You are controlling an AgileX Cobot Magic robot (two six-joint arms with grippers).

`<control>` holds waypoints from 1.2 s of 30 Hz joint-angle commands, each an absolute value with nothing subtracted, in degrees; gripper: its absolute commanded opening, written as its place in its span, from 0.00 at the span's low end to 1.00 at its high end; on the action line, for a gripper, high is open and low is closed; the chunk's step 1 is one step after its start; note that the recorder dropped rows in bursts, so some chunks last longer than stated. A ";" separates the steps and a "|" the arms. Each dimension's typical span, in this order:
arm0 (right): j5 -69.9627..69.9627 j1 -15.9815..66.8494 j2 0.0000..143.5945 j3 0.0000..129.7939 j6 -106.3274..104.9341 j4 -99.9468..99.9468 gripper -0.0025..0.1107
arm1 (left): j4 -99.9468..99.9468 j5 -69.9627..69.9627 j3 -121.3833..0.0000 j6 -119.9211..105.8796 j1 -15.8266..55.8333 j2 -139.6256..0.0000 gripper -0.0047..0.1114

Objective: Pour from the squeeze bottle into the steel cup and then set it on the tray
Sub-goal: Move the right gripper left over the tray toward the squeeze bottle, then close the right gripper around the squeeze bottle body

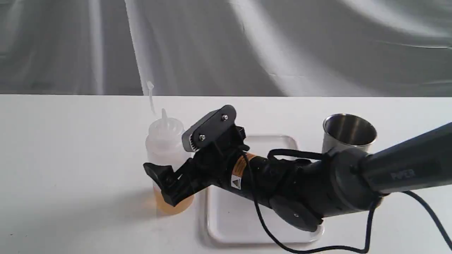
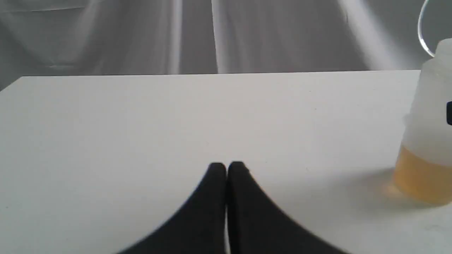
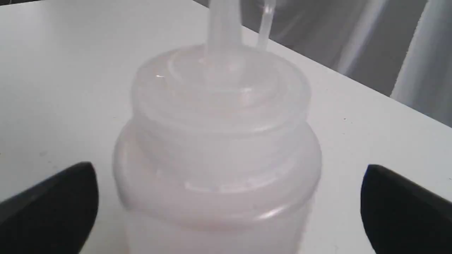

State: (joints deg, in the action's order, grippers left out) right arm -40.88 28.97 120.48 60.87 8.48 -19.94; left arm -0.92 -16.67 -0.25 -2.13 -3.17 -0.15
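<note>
The squeeze bottle [image 1: 164, 141] stands upright on the white table just left of the tray [image 1: 229, 218], with amber liquid in its base and its cap strap sticking up. My right gripper [image 1: 168, 178] reaches across the tray and is open around the bottle's body. In the right wrist view both black fingers [image 3: 53, 206] flank the bottle [image 3: 219, 141] with small gaps, not touching it. The steel cup [image 1: 348, 132] stands upright right of the tray, behind the right arm. My left gripper [image 2: 226, 167] is shut over bare table, with the bottle [image 2: 429, 141] off to its side.
The right arm and its black cable [image 1: 261, 218] lie over the tray. A grey draped curtain [image 1: 226, 46] hangs behind the table's far edge.
</note>
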 commanded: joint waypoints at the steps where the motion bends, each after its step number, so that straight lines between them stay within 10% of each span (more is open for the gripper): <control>1: -41.32 28.46 122.11 62.86 7.93 -20.01 0.95 | -0.96 -16.14 0.00 -1.98 -2.71 0.00 0.04; 36: -51.64 28.46 134.74 68.75 7.70 -18.39 0.95 | -0.96 -16.14 0.00 -2.10 -2.71 0.00 0.04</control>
State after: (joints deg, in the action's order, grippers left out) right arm -50.51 28.63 134.57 68.55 8.25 -18.58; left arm -0.92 -16.67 -0.25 -2.13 -3.17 -0.15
